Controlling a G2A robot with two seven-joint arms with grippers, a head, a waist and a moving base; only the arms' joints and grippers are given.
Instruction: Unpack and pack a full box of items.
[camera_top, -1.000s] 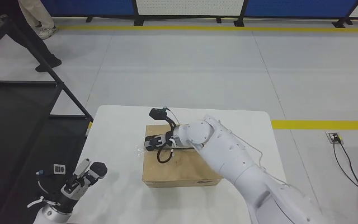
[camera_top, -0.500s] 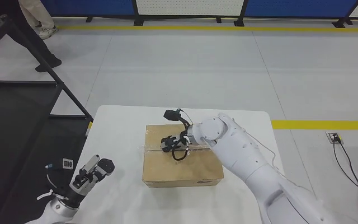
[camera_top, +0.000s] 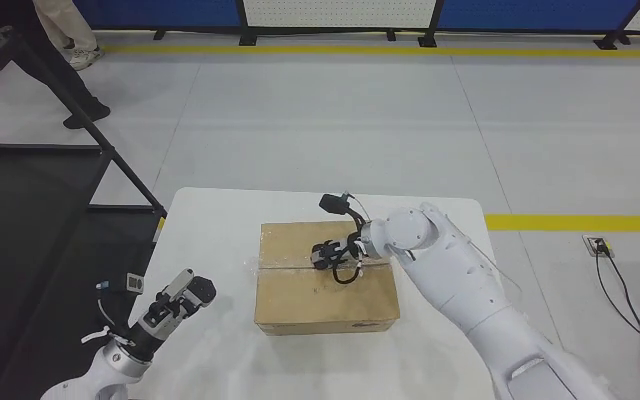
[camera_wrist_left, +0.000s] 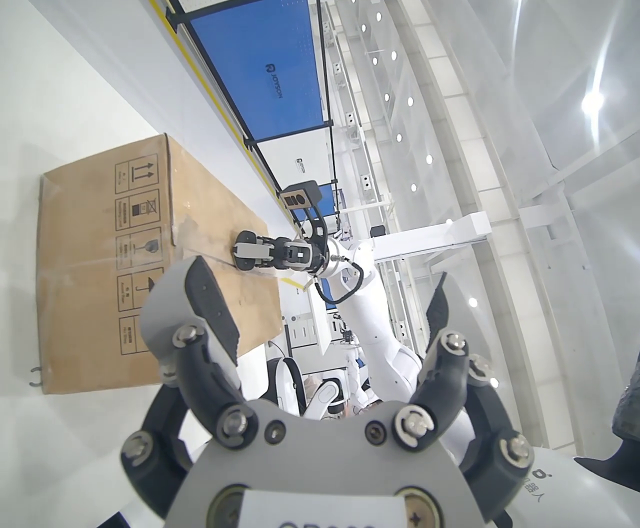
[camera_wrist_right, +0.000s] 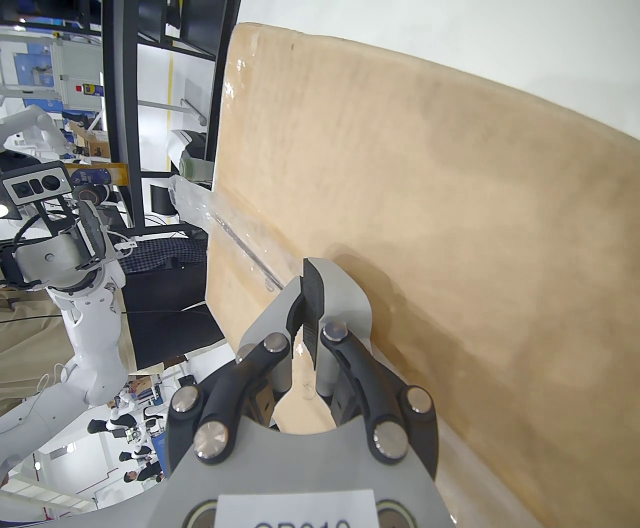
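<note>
A closed brown cardboard box (camera_top: 300, 300) stands in the middle of the white table (camera_top: 215, 225), with clear tape (camera_top: 290, 264) along its top seam. My right gripper (camera_top: 319, 256) is shut, its tips pressed onto that seam near the middle of the lid. The right wrist view shows the shut gripper (camera_wrist_right: 306, 280) on the box (camera_wrist_right: 450, 200), with the tape (camera_wrist_right: 220, 215) running ahead to the box's edge. My left gripper (camera_top: 195, 290) is open and holds nothing, high over the table beside the box's left side. From its own view the box (camera_wrist_left: 100, 250) and the right gripper (camera_wrist_left: 240, 250) lie beyond the open left gripper (camera_wrist_left: 320, 280).
A black metal frame (camera_top: 100, 180) stands off the table's left side. Bare tabletop lies left of and behind the box. A loose tail of tape (camera_top: 250, 266) sticks out at the box's left edge.
My right gripper has slid along the seam from the box's left edge toward its middle. The left gripper has come in over the table, closer to the box.
</note>
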